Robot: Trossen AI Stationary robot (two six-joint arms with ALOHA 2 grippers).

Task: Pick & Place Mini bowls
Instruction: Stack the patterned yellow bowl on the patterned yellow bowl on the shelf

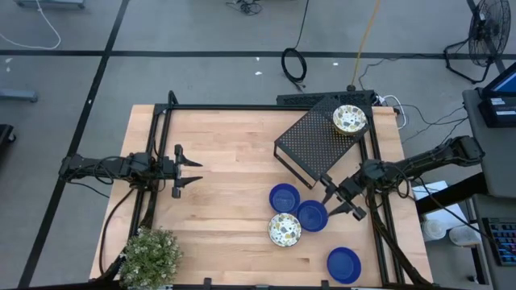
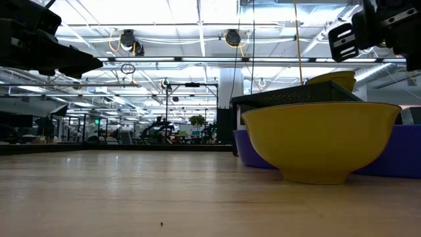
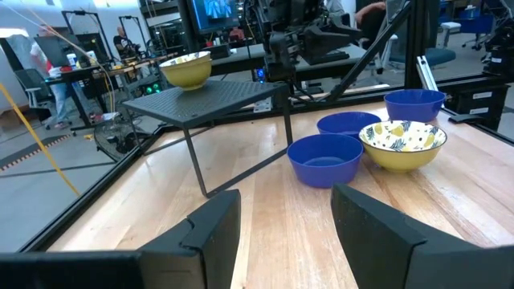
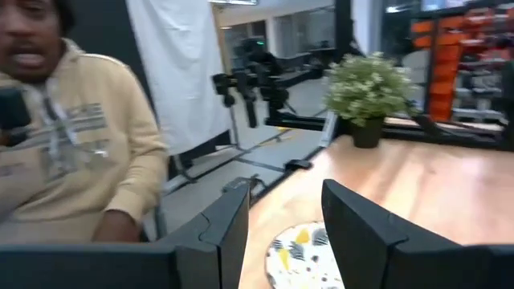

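Note:
Five mini bowls show. Two blue ones (image 1: 284,198) (image 1: 312,215) and a speckled cream one (image 1: 285,229) sit bunched on their bases on the table's right half. A third blue bowl (image 1: 343,264) stands alone near the near edge. Another speckled bowl (image 1: 350,119) rests on top of the black perforated box (image 1: 318,143). My right gripper (image 1: 337,203) hovers open just right of the cluster; its wrist view shows the speckled bowl (image 4: 305,257) below its fingers. My left gripper (image 1: 189,171) waits open at the table's left, raised.
A potted plant (image 1: 151,256) stands at the near left corner. The black box's frame legs (image 3: 197,164) stand beside the bowls. A person in a cream hoodie (image 4: 72,152) is beyond the table. Bare wood (image 1: 234,177) lies between the arms.

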